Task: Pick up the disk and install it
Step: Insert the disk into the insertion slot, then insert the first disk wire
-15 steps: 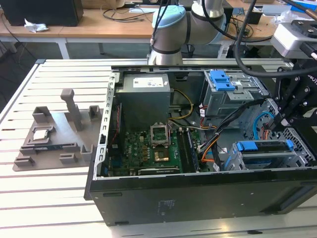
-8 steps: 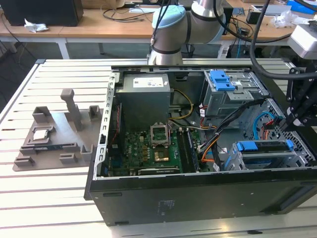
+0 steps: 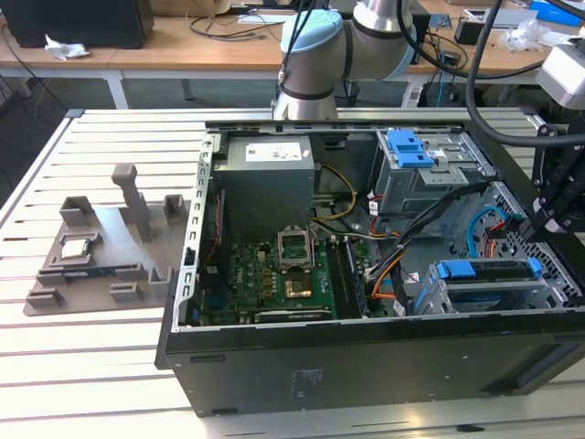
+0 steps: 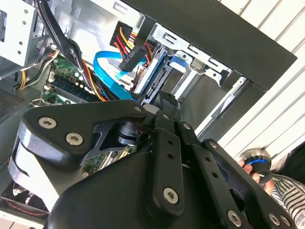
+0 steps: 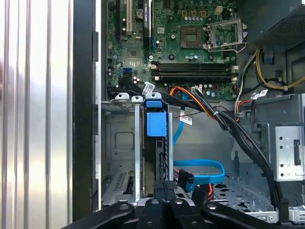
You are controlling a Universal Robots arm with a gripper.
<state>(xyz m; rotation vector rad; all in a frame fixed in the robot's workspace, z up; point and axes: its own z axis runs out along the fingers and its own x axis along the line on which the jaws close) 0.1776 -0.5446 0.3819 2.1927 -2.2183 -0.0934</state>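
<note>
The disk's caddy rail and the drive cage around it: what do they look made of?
The disk's caddy rail looks like blue moulded plastic: an even, saturated colour with a soft sheen. The drive cage appears to be bare sheet metal, grey and matte, with punched cut-outs and folded edges.

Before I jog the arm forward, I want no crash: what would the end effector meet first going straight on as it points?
Probably the blue-railed silver disk seated in the grey metal drive cage; the end effector points along it, though depth is unclear.
</note>
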